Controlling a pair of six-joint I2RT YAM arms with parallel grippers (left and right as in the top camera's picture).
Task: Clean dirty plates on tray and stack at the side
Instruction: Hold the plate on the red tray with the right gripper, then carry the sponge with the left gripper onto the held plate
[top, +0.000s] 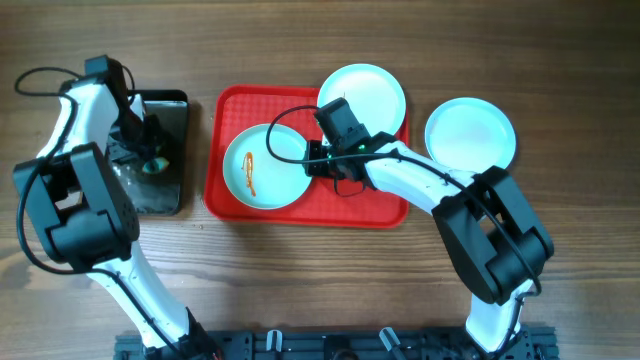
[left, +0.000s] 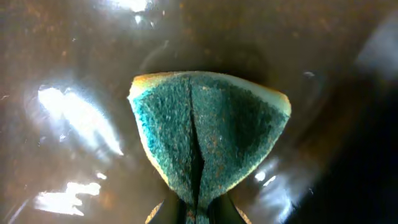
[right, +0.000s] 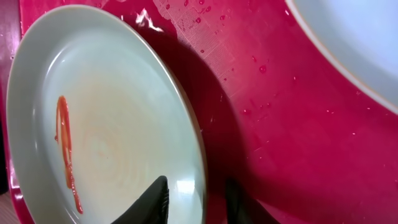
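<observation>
Plate inspection: the dirty plate (top: 265, 167) is found lying flat on the left half of the red tray (top: 300, 212), with an orange-brown sauce streak (right: 64, 146) noted on the left side of its well. The plate is judged rigid, hard-glazed and breakable, light enough for a single gripper, and probably slippery, since water droplets are seen on the tray beside it. No purchase is offered by the flat face. The raised rim is assessed as the only sound hold, to be taken on the side away from the streak so that the soiled area is left exposed for wiping. The right gripper (right: 196, 183) is found at that right-hand rim with its jaws spread, one finger over the plate's inner slope and the other outside over the tray; no clamping is evident. A firm, square pinch is advised, as a wet glazed rim may slide out if tilted. A second plate (top: 362, 95) is recorded at the tray's top right corner, overlapping the tray's rim. A third plate (top: 470, 133) is set on the table (top: 560, 60) near the tray's right side, apart from it. Both appear clean. Well to the left, the left gripper (left: 196, 214) is positioned over the black tray (top: 165, 195), pinched on a folded green sponge (left: 208, 137).
</observation>
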